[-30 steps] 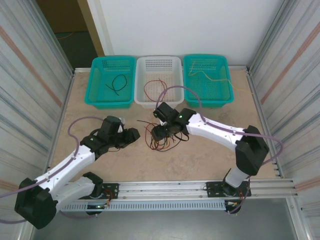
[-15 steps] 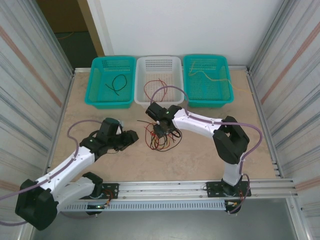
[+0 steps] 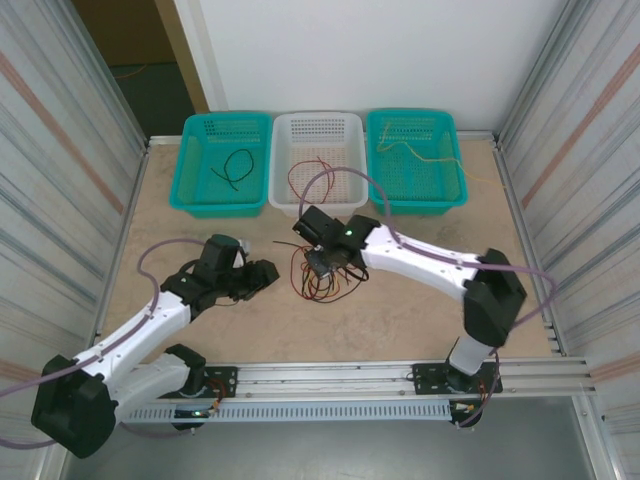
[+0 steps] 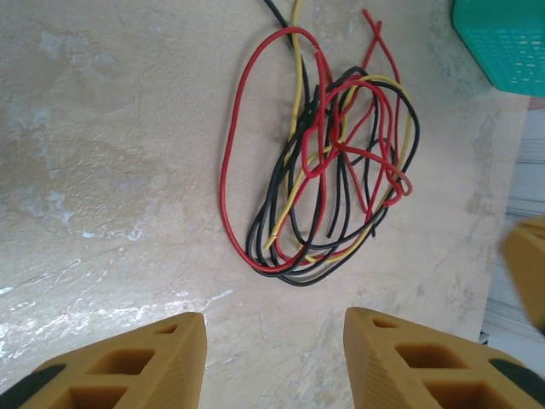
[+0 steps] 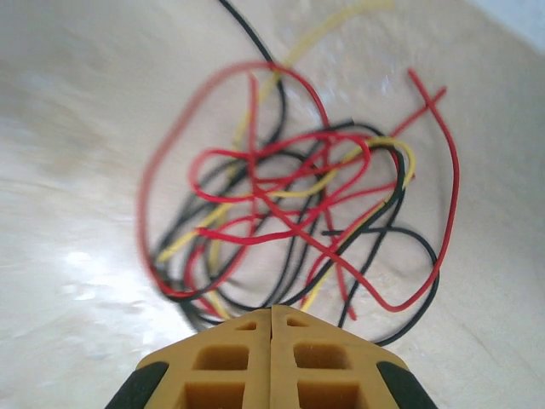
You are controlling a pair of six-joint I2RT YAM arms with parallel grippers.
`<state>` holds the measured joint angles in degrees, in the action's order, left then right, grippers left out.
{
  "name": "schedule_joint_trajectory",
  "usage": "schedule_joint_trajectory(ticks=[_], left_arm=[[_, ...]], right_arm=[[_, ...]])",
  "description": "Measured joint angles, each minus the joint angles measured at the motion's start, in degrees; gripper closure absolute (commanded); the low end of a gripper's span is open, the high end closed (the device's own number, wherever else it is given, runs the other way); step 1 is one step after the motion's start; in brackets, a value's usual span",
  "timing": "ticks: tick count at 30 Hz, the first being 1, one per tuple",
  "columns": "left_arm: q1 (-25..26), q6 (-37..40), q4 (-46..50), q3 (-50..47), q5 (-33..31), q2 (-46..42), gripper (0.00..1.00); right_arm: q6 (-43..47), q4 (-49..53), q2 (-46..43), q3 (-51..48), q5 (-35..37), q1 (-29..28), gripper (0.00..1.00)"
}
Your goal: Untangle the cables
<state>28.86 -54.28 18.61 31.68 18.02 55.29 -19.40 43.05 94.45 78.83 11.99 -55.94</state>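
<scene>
Cables in one tangle, three baskets, right end effector clenched, left end effector released

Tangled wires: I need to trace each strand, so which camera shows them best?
Left wrist: the tangled wires lie sharp, each loop traceable. Right wrist: closer but blurred, partly behind the right pincer. Top view: a small distant knot by that pincer.

Both the left arm and the right arm have white shell links between black joint housings, each trailing a thick lavender-grey cable. The left gripper and the right gripper carry mustard-yellow fingers with rectangular hollows and black pads.
</scene>
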Motion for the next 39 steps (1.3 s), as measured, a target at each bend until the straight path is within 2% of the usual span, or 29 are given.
schedule_joint_trajectory(ticks=[2,6,9,12,17,20,23,25,28,30,33,39], left_arm=[[0.0,0.0,-0.4,0.0,0.0,-0.2,0.54],[0.0,0.0,-0.8,0.0,0.5,-0.2,0.53],[0.0,0.0,-0.9,0.0,0.5,-0.2,0.53],[0.0,0.0,-1.3,0.0,0.5,0.7,0.53],[0.0,0.0,-3.8,0.1,1.5,5.0,0.55],[0.0,0.0,-4.8,0.2,2.0,7.2,0.56],[0.0,0.0,-5.3,0.3,2.1,7.6,0.55],[0.0,0.0,-5.4,0.3,2.1,7.3,0.55],[0.0,0.0,-5.3,0.3,2.0,6.2,0.55],[0.0,0.0,-5.2,0.3,1.9,5.5,0.55],[0.0,0.0,-5.2,0.3,1.9,4.5,0.55],[0.0,0.0,-5.2,0.6,2.0,2.2,0.54]], right_arm=[[0.0,-1.0,-3.9,0.0,-0.5,-0.1,0.92],[-0.7,-1.4,-6.9,0.0,-1.0,2.1,0.65],[-2.1,-2.2,-5.2,-1.0,-3.4,6.5,0.54],[-2.4,-3.6,-2.2,-4.7,-5.4,9.6,0.48],[-1.5,-4.2,4.7,-8.2,-7.8,9.7,0.46],[-1.0,-4.7,7.3,-8.5,-7.8,9.6,0.51],[-0.5,-5.6,8.7,-8.5,-7.8,9.6,0.61],[-0.1,-6.0,9.2,-8.5,-7.8,9.6,0.78],[0.2,-7.2,9.1,-8.9,-8.2,9.6,0.96],[0.5,-8.0,8.9,-9.4,-8.7,9.3,1.0],[0.6,-8.1,7.4,-10.3,-8.9,8.6,1.0],[0.6,-7.1,0.0,-10.1,-10.0,3.3,1.0]])
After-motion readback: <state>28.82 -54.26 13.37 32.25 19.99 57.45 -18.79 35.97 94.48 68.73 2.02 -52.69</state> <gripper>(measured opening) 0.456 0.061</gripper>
